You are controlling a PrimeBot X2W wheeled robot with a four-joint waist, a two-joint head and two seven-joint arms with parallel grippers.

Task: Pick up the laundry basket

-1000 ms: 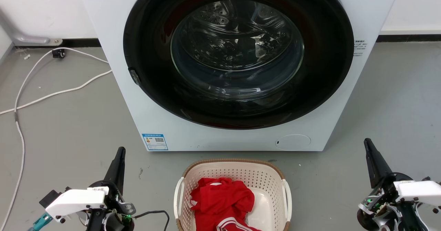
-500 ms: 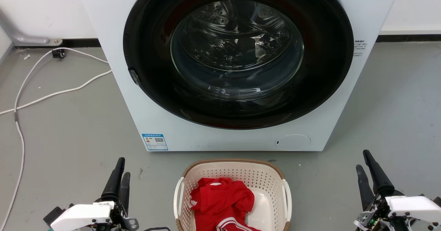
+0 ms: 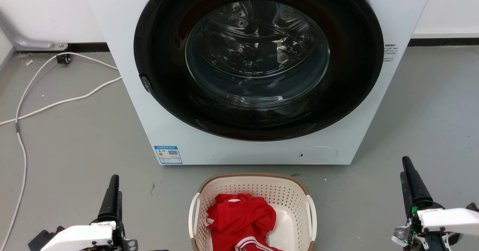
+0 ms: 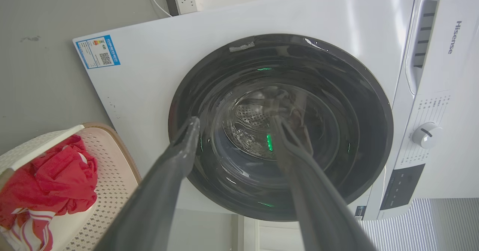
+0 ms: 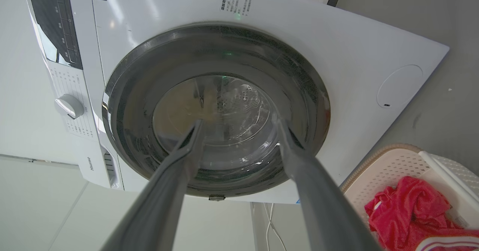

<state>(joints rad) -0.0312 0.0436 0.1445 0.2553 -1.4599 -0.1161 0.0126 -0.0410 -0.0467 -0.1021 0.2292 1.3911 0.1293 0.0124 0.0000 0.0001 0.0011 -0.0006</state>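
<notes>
Laundry basket (image 3: 262, 189) holds crumpled red garment (image 3: 241, 217); sits before washing machine (image 3: 243, 152).

We see our left gripper (image 3: 116, 185) as two long, tapering fingers (image 4: 164, 183) of matt dark-grey plastic, joined to a black collar; behind it sits a smooth white wedge-shaped wrist shell (image 3: 76, 238) bearing a small strip of dark print; a silvery bracket (image 3: 129, 244) shows at its right; our right gripper (image 3: 403, 165) has the same dark tapering fingers (image 5: 318, 191); its own white shell (image 3: 449, 217) carries dark round screw heads, with a small green light (image 3: 413, 210) and bare silvery metalwork (image 3: 400, 239) at its left.
</notes>
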